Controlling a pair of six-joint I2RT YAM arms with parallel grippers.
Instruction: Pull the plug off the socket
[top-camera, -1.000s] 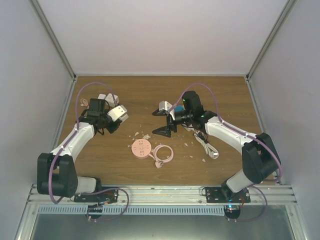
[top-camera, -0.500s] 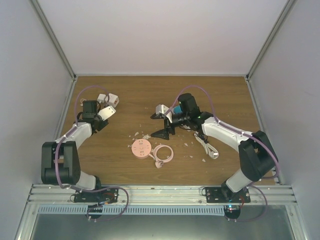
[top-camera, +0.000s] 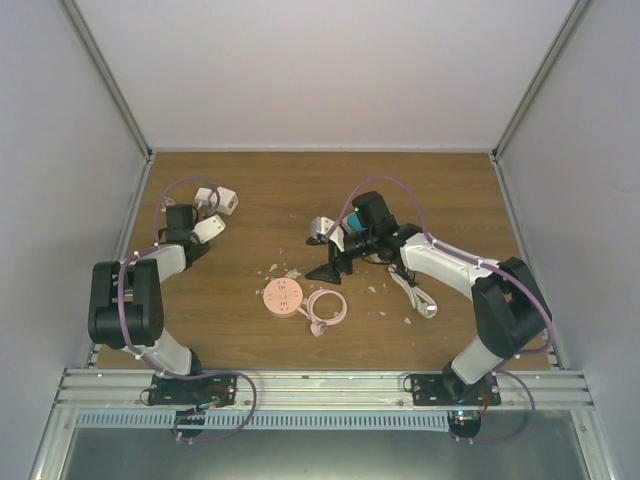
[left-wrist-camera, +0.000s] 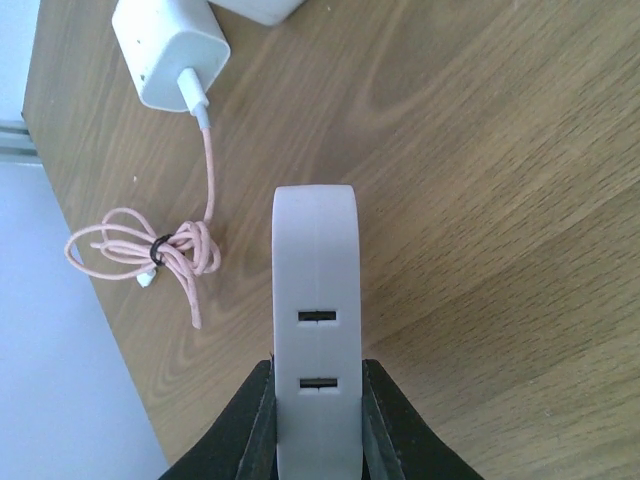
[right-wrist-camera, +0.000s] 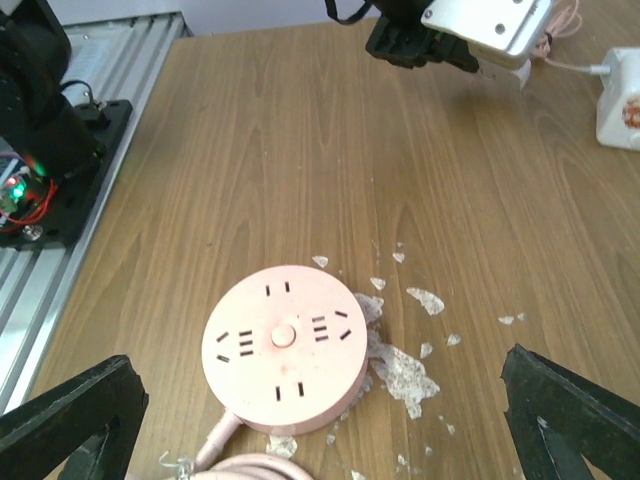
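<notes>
The round pink socket (top-camera: 283, 298) lies flat on the table with its pink cord coiled beside it; in the right wrist view the socket (right-wrist-camera: 285, 345) has nothing plugged into it. My left gripper (top-camera: 205, 230) is at the far left and shut on a white plug block (left-wrist-camera: 316, 300) with two slots, held above the wood. My right gripper (top-camera: 322, 252) is wide open just behind and to the right of the socket, its fingers (right-wrist-camera: 70, 420) spread on either side of it. The left gripper also shows in the right wrist view (right-wrist-camera: 420, 40).
Two white chargers (top-camera: 216, 198) lie at the back left; one (left-wrist-camera: 170, 55) has a pink cable ending in a tied bundle (left-wrist-camera: 140, 245). White flakes (right-wrist-camera: 400, 365) are scattered round the socket. A white cable (top-camera: 415, 295) lies under the right arm.
My left arm has swung back to the far left with the white plug block in its grip. My right gripper has moved a little lower.
</notes>
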